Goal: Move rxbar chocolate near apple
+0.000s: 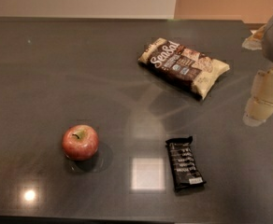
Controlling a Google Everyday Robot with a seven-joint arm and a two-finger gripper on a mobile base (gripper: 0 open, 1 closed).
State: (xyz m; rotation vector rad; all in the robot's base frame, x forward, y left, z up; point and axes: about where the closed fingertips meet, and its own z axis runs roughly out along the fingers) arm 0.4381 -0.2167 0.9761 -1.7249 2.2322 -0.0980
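as gripper (262,99) hangs right, snack bag (183,66) lies near.

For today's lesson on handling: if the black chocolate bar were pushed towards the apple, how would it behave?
The chocolate bar lies flat on the shiny table, so it would probably slide, not roll. Being thin, it may be hard to lift. The round apple could roll if bumped. The pincer hangs at the right edge, away from both.

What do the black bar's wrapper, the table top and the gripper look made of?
The rxbar chocolate: likely glossy plastic film, with crimped ends. The table: dark polished stone or laminate; it mirrors lights. The gripper, at the right edge: cream, matte, probably plastic.
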